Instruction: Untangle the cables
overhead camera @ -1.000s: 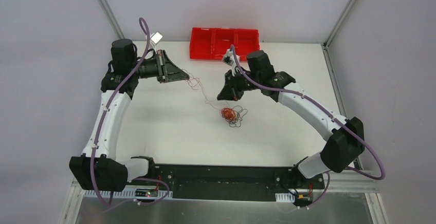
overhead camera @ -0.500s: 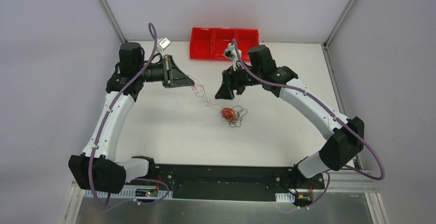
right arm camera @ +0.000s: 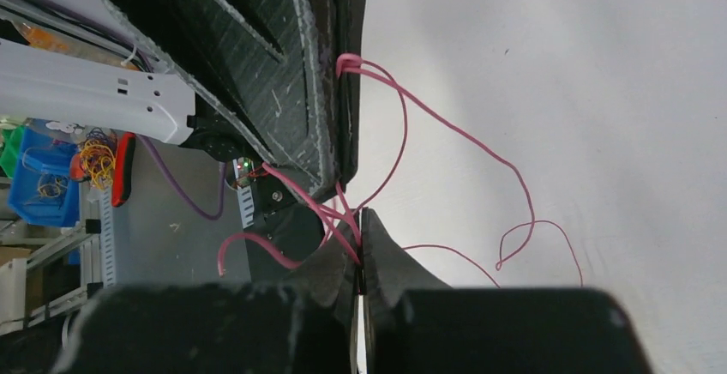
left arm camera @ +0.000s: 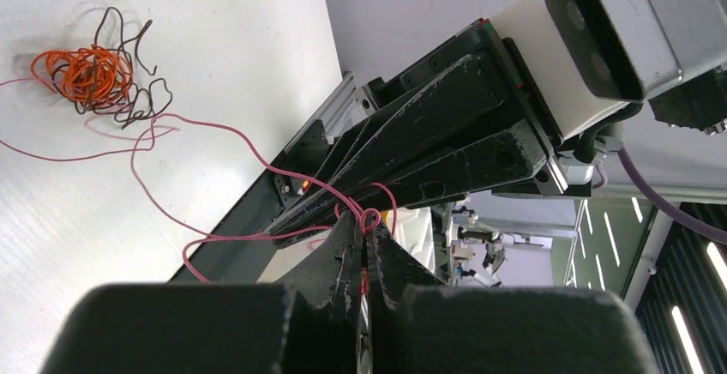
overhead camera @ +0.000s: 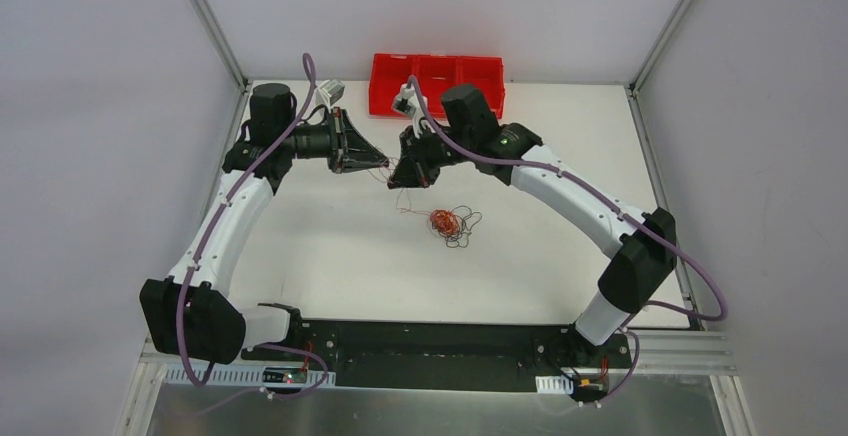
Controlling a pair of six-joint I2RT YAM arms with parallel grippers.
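Red wire [left arm camera: 370, 217], thin, limp and light, is clamped by left gripper [left arm camera: 364, 230] and right gripper [right arm camera: 360, 230]; best gripped on free strand, clear of orange knot [left arm camera: 84, 74].

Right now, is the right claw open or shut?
Shut: the right claw pinches the red wire between touching fingertips.

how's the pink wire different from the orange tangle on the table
The thin pink wire is drawn out in loose open loops; the orange wire tangle is wound into a tight ball. The pink wire is pinched by the shut left tool and right tool; the orange tangle lies untouched on the white table. Both are very thin wire.
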